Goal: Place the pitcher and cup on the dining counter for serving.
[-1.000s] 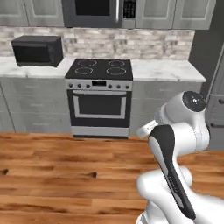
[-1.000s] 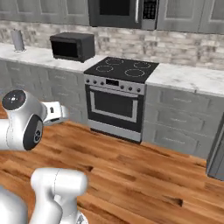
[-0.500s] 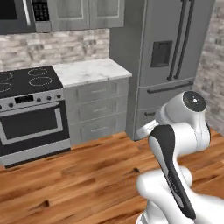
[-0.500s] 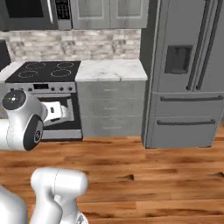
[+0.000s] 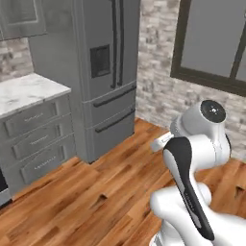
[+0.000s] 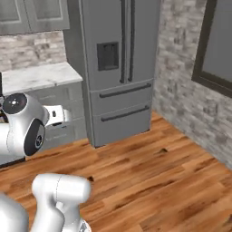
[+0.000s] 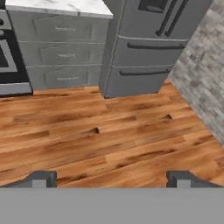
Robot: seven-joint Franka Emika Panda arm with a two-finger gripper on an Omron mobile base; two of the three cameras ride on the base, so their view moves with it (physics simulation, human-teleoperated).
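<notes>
Since the earlier frames the base has turned: the microwave has left both base views, and the stove all but an edge, replaced by the grey refrigerator point(image 5: 103, 72) and a brick wall point(image 6: 190, 104) with a window point(image 5: 216, 43). The gripper point(image 7: 111, 178) is wide open, empty, fingertips point(image 7: 41, 178) apart above wooden floor point(image 7: 113, 135). Pitcher and cup positions cannot be determined.

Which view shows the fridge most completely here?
The right base view: the fridge faces the camera, with doors, dispenser and both drawers. The left base view sees it at an angle; the hand view catches its lower part.
</notes>
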